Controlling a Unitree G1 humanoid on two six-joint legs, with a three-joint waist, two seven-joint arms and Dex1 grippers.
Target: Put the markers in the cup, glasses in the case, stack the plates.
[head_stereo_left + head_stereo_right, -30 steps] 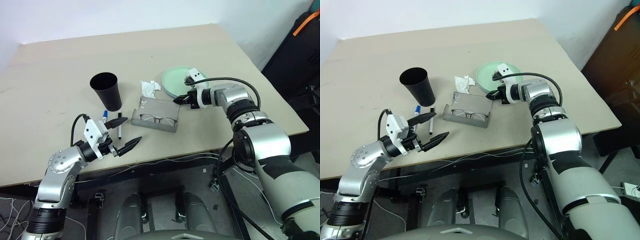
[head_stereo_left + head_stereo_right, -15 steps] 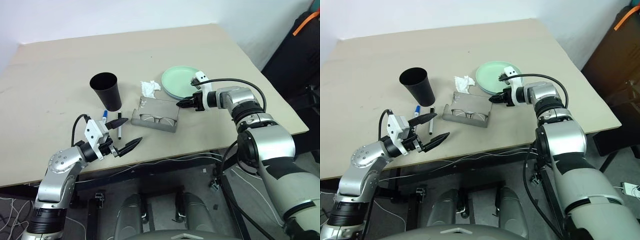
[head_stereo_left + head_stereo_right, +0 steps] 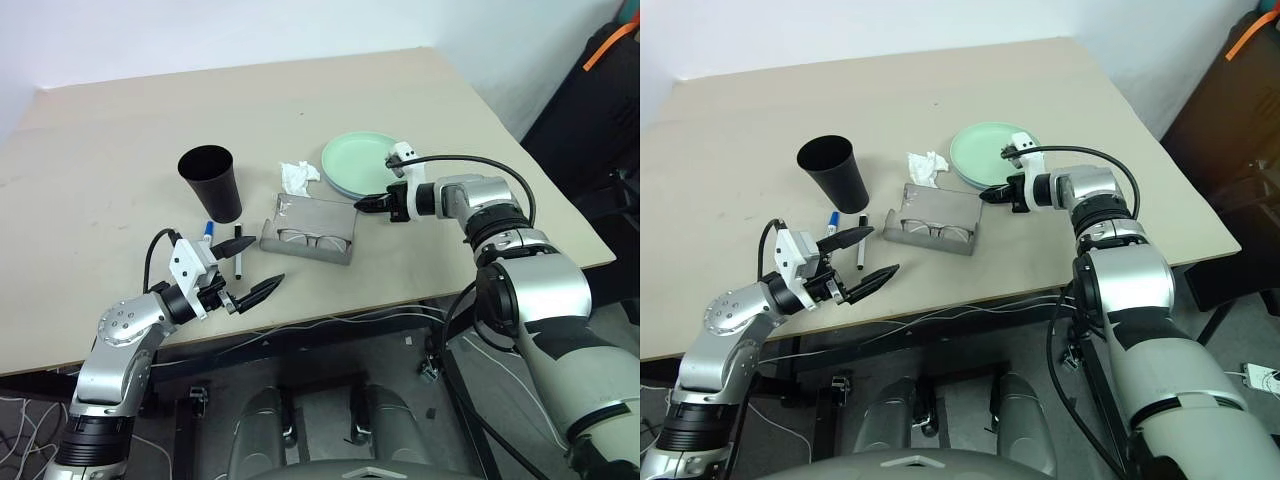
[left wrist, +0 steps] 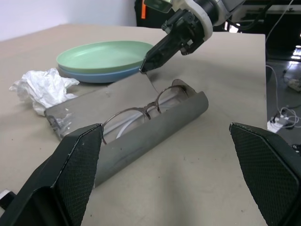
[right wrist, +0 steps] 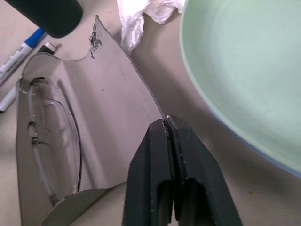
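The grey case (image 3: 335,251) lies open mid-table with the glasses (image 3: 308,238) inside it. My right gripper (image 3: 360,205) is shut on the corner of the case's raised lid (image 5: 117,89), next to the plates. The mint green plate (image 3: 360,160) sits on the light blue one (image 4: 101,77). The black cup (image 3: 212,182) stands upright left of the case. In front of it lie the blue-capped marker (image 3: 210,232) and the black-capped marker (image 3: 239,262). My left gripper (image 3: 262,262) hangs open near the front edge, just beside the markers and holding nothing.
A crumpled white tissue (image 3: 298,176) lies between the cup and the plates, touching the case's back edge. The table's front edge (image 3: 330,318) runs just below my left gripper. Dark equipment stands off the table's right side.
My right wrist has rolled a little and its gripper has settled on the lid's corner. The case, plates, markers and left arm have kept their places.
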